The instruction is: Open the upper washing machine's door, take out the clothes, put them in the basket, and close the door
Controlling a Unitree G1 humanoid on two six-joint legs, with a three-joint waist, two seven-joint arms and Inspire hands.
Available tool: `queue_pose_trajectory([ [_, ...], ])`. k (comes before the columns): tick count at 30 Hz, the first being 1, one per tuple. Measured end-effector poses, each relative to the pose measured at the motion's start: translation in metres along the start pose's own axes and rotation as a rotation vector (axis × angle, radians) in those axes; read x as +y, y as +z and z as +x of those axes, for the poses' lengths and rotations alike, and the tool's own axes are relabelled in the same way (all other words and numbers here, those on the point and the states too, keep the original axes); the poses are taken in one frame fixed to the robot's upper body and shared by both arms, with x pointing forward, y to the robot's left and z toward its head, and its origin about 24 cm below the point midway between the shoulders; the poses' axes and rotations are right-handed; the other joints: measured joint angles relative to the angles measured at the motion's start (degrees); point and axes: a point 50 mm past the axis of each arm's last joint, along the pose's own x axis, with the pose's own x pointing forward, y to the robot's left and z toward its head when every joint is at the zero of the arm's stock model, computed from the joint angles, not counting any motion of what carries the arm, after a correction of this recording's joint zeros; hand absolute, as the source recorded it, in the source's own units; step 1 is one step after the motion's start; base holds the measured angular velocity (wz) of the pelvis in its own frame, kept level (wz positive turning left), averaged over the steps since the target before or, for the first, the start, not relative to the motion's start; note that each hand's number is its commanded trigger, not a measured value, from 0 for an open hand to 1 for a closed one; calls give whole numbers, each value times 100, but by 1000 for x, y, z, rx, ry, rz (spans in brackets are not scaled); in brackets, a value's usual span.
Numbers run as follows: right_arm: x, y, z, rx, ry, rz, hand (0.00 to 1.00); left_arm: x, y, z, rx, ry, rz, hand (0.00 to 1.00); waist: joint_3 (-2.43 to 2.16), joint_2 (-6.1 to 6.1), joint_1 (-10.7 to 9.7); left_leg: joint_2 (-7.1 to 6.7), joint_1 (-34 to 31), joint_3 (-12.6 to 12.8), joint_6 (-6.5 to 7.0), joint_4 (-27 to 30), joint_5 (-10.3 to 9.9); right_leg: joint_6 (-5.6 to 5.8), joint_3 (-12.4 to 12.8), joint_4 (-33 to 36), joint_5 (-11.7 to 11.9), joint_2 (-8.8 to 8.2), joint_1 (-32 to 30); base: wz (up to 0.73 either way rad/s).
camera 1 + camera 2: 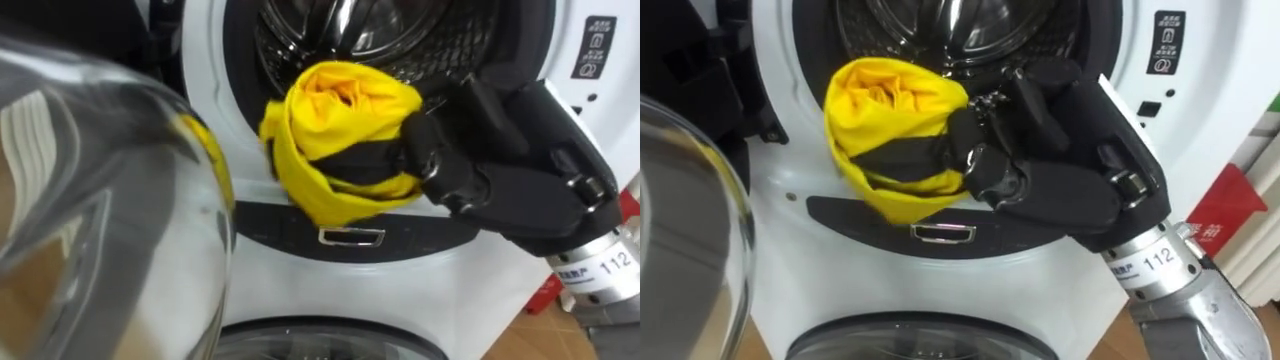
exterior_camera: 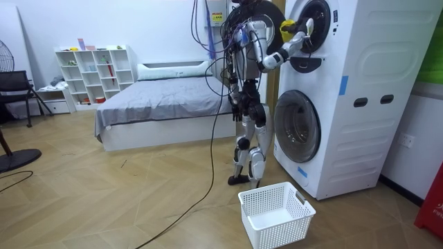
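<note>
A bunched yellow cloth (image 1: 340, 140) (image 1: 895, 135) (image 2: 288, 28) hangs just outside the round opening of the upper washing machine (image 1: 255, 290) (image 1: 1100, 30) (image 2: 349, 55). My right hand (image 1: 500, 170) (image 1: 1060, 170) (image 2: 299, 38) is shut on it, with black fingers curled across the cloth's middle. The dark drum (image 1: 340, 30) (image 1: 950, 30) shows behind the cloth. The upper machine's glass door (image 1: 100, 210) (image 1: 690, 230) stands swung open at my left. In the room view I stand upright in front of the stacked machines with the right arm raised.
A lower washing machine (image 2: 297, 131) with its round door closed sits beneath the upper one. A white laundry basket (image 2: 275, 214) stands on the wooden floor by my feet. A bed (image 2: 159, 97) and white shelves (image 2: 93, 69) are behind me.
</note>
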Motion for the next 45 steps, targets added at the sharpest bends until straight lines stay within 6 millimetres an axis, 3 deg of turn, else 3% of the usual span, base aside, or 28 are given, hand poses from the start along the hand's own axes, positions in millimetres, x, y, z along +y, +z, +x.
queue_pose_trajectory([
  [6, -8, 28, -5, -111, -21, -23, 100, -1, -5, -1, 20, -4, 1, 0, 0, -1, -82, 5, 0, -11, -1, 14, 0, 0, -45, 0, 0, -8, 20, 2],
  [18, -28, 56, -20, -210, -150, -82, 100, -9, -11, -2, 51, -12, -57, 0, 5, 78, -319, 2, -96, 121, -23, 104, -44, -26, 44, 103, -12, -26, -115, -3],
  [22, -33, 58, -33, -198, -213, -82, 100, -8, -13, -2, 57, -5, -81, 0, -5, 96, -474, -2, -93, 171, -27, 145, -55, -58, 118, 101, -33, -22, -115, -6],
  [26, -39, 46, -61, -92, -330, -79, 100, -4, -12, -2, 57, 11, -105, 0, -10, 108, -568, 5, -94, 328, -37, 155, -49, -89, 297, 129, -60, 5, -238, -21],
  [32, -64, 28, -87, -6, -513, -27, 100, 7, -6, 1, 42, 35, -94, 0, 3, 80, -732, 16, -114, 842, -34, 193, -47, -69, 681, 376, 1, 60, -530, -41],
  [37, -67, 24, -93, 42, -575, -59, 100, 16, 5, 4, 13, 56, -96, 0, 18, 100, -863, 77, -294, 1416, 21, 230, -19, 11, 1093, 397, 191, 150, -811, -56],
  [38, -69, 21, -95, 55, -595, -61, 100, 17, 9, 5, 6, 58, -94, 0, 26, 115, -862, 178, -300, 1716, 10, 232, -18, 17, 1110, 571, 153, 113, -915, -61],
  [40, -73, 18, -99, 72, -632, -62, 100, 16, 13, 5, -4, 56, -87, 0, 16, 135, -925, 317, -293, 2182, -55, 254, -38, 122, 955, 1382, -231, -26, -1033, -37],
  [41, -75, 17, -101, 75, -662, -67, 100, 16, 20, 6, -21, 53, -81, 0, 20, 127, -986, 393, -313, 2498, -132, 287, -35, 306, 960, 1614, -564, -208, -987, -3],
  [42, -76, 16, -101, 81, -685, -73, 100, 16, 26, 7, -37, 53, -83, 0, 22, 33, -1091, 414, -371, 2673, -196, 400, -58, 376, 1016, 1526, -800, -329, -961, -5],
  [43, -76, 14, -102, 88, -695, -76, 100, 16, 30, 7, -44, 52, -84, 0, 46, 53, -1099, 428, -399, 2677, -222, 486, -79, 269, 1059, 1441, -817, -290, -991, -22],
  [45, -76, 4, -104, 128, -736, -66, 100, 15, 40, 8, -68, 44, -86, 0, 28, 174, -1061, 517, -554, 2672, -327, 576, -38, 148, 1332, 1172, -694, -69, -1047, -38],
])
